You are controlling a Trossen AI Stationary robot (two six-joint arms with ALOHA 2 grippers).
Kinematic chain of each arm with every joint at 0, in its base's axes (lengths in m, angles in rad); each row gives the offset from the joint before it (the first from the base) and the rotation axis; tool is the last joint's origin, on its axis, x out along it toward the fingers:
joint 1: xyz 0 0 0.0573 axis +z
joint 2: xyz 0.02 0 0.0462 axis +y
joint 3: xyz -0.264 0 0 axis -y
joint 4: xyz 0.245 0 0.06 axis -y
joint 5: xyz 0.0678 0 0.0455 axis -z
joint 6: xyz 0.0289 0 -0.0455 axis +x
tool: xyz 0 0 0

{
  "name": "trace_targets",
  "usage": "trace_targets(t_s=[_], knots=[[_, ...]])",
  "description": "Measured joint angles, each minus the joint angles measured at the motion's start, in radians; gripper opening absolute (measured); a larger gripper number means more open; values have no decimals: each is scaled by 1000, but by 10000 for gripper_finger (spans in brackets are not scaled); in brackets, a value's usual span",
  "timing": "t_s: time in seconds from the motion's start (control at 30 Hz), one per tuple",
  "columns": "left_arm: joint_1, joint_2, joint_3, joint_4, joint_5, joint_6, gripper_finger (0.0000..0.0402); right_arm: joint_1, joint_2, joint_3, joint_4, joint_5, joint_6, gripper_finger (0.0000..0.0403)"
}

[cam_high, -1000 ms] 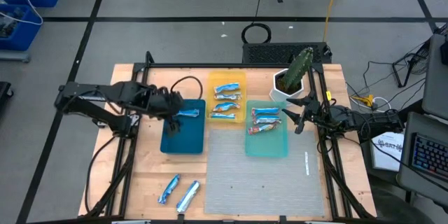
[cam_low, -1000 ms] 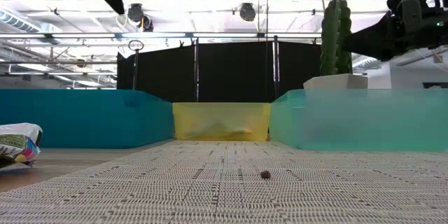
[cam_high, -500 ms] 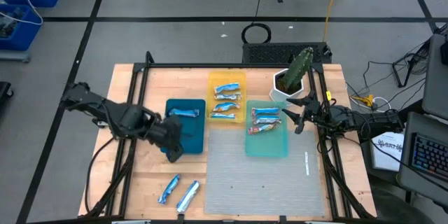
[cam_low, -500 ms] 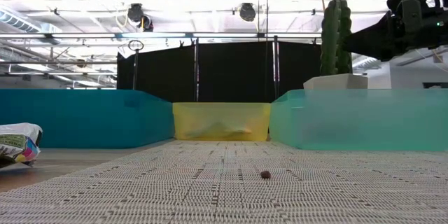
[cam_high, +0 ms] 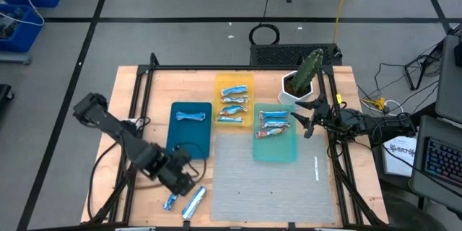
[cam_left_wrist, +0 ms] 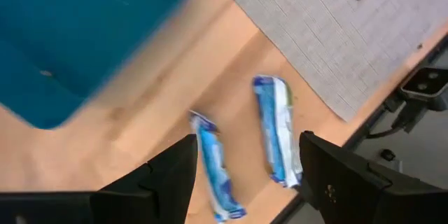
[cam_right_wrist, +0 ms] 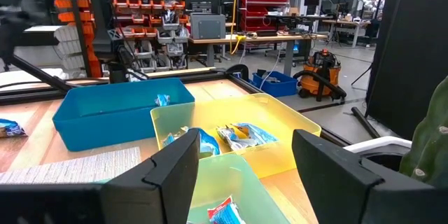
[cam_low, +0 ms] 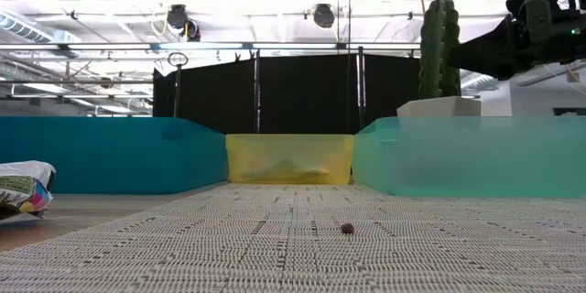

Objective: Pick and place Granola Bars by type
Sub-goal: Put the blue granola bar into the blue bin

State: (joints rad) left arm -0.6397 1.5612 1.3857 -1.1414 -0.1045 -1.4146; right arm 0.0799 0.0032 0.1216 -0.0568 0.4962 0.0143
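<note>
Left gripper: held open, empty, above two blue-and-white wrapped granola bars at the bench's front-left corner.
Right gripper: held open, empty, parked beside the teal tray.
Risk: both adjacent bars may be caught together.

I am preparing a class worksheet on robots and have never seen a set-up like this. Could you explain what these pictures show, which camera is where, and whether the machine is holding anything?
It is a two-armed robot at a wooden table, sorting wrapped granola bars into trays. One picture looks straight down, one looks level across the table top, and one comes from a camera on each wrist.

From above, the blue tray holds one bar, the yellow tray four, and the teal tray three. Two loose bars lie at the table's near left corner, beside a grey mat. A potted cactus stands at the back.

The left claw hovers open above the two loose bars, which its wrist camera sees between its fingers. The right claw waits open by the teal tray. Neither holds anything.
</note>
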Motion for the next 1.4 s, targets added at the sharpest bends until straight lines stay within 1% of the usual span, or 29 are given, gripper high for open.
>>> trace_targets(t_s=[0.17, 0.37, 0.6, 0.8, 0.97, 1.1, 1.23, 1.4], knots=[[-43, 92, 0, 98, 2, -23, 259, 0, 0, 0, 0, 0, 0, 222], [-57, 191, 0, 188, 20, -94, 266, 0, 0, 0, 0, 0, 0, 222], [-69, 269, 0, 209, 59, -192, 249, 0, 0, 0, 0, 0, 0, 222], [-87, 324, 0, 257, 61, -215, 236, 0, 0, 0, 0, 0, 0, 222], [-101, 366, -1, 365, 61, -230, 236, 0, 0, 0, 0, 0, 0, 222], [-105, 420, -1, 419, 68, -238, 235, 0, 0, 0, 0, 0, 0, 222], [-106, 447, 0, 415, 97, -248, 231, 0, 0, 0, 0, 0, 0, 222], [-104, 448, 0, 406, 82, -252, 222, 0, 0, 0, 0, 0, 0, 222]])
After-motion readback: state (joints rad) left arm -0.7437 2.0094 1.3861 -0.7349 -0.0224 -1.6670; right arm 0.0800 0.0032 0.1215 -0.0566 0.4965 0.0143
